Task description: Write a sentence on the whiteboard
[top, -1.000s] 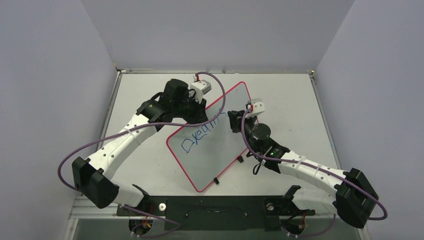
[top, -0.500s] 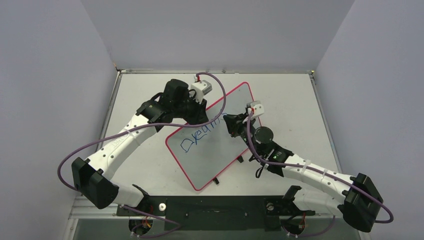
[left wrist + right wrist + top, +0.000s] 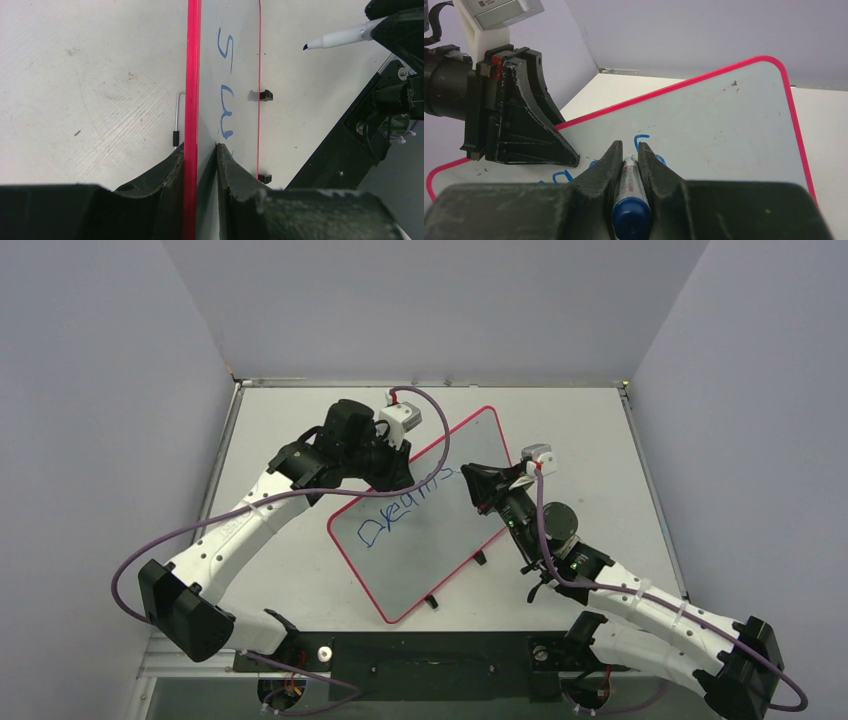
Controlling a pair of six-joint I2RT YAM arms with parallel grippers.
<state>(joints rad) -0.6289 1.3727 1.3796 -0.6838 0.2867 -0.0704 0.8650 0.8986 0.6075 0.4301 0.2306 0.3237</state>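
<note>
**A:** Left gripper (image 3: 200,150), jaws first?

**B:** Clenched on the whiteboard (image 3: 430,560), one finger on each face. They pinch the red rim at the far-left edge, near the end of the writing.

**A:** Right gripper (image 3: 628,150)?

**B:** Closed around a marker (image 3: 630,192), barrel lying lengthwise between the fingers, blue butt end toward the wrist camera. The left wrist view shows the dark tip off to one side and apparently clear of the surface. Contact cannot be confirmed.

**A:** Where is the board?

**B:** Mid-table (image 3: 590,430), set diagonally between the two arms, near corner toward the bases. Two small black clips (image 3: 266,95) sit on its right-hand long edge. The clamped edge is lifted, not lying flat.

**A:** And the sentence (image 3: 405,508)?

**B:** One blue word so far, opening with a big looping "D" and running up the board toward the marker. Most of the white below it is blank, so I judge the task early.

**A:** Handling?

**B:** The board looks thin, stiff and light, with a slick face. It would likely skate on the table under pen pressure, so the rim is the place to grip. That spot keeps the fingers off fresh ink, which would probably smear. The marker is slim and smooth. I would hold it mid-barrel, as now, because a hard push may slide it back through the jaws.
</note>
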